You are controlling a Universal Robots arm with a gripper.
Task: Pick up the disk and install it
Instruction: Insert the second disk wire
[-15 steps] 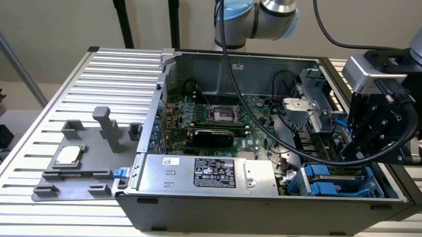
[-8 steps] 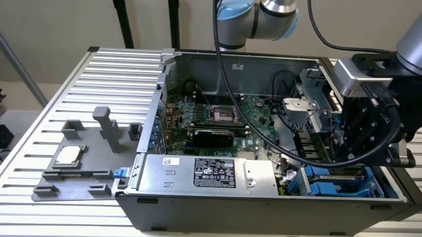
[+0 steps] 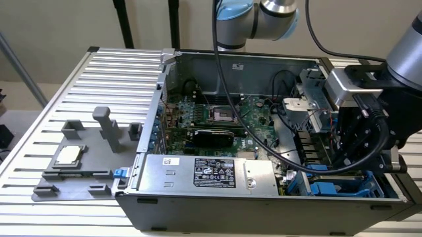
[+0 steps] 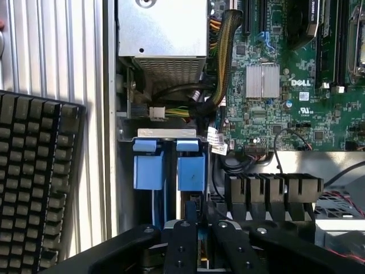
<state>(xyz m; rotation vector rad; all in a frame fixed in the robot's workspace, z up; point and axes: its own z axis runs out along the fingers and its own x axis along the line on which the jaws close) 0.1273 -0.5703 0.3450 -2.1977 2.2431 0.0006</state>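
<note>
I am reaching down into the open computer case (image 3: 218,212) at its near corner on the exterior view's right, and my gripper (image 3: 359,158) hangs low over the blue drive cage (image 3: 343,187) there. From the wrist view my gripper (image 4: 199,228) sits right above a blue-edged piece standing on edge in the bay. I take that piece for the disk (image 4: 191,177), though the angle is poor and I may be confusing it with the cage around it. A second blue block (image 4: 148,168) stands just beside it, and both are tucked under a thin silver bracket (image 4: 165,132). Whether my hand is clamped on anything or loose I cannot tell, since my own black linkages cover the spot. The power supply (image 3: 204,173) lies along the near wall of the case, to the exterior view's left of the bay, with a bundle of sleeved cables (image 4: 219,68) curling out of it. The green motherboard (image 3: 218,116) fills the floor farther back. Outside the case, on the slatted table (image 3: 118,69) toward the exterior view's left, rests a grey fixture (image 3: 72,182) with a small square silver chip (image 3: 68,155) on it, well apart from me.
</note>
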